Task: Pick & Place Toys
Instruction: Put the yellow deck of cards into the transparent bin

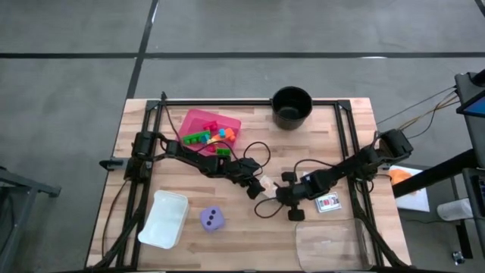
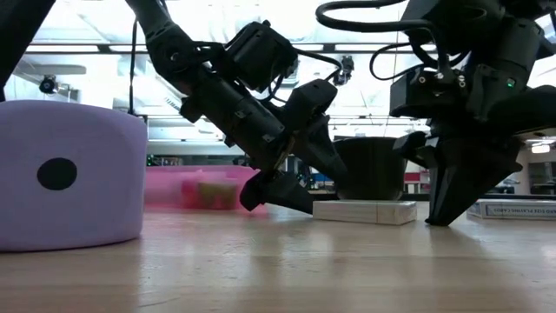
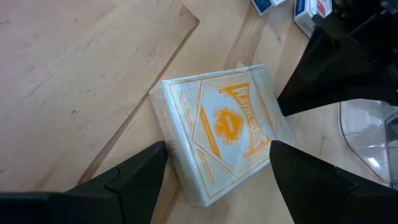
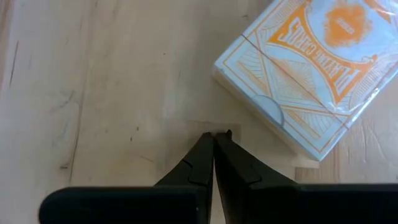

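An orange-and-white card deck [image 3: 227, 127] lies flat on the table's middle [image 1: 267, 184]. My left gripper [image 3: 217, 155] is open, with one finger by each short end of the deck. My right gripper [image 4: 214, 135] is shut, its tips down at the table just beside the deck's corner, apart from it. A white-red card box [image 1: 328, 202] lies right of the right gripper. A purple die [image 1: 212, 219] sits near the front. Several coloured bricks [image 1: 208, 136] lie in the pink tray [image 1: 198, 117]. My left gripper comes slanting down from the table's left, its fingertips [image 3: 158, 152] beside the deck's short ends. I cannot tell whether they touch the deck. The deck lies flat on the table.
A black pot [image 1: 292, 106] stands at the far edge. A clear tub [image 1: 163, 218] sits at the front left and a clear lid [image 1: 326, 243] at the front right. The two grippers are close together over the middle of the table.
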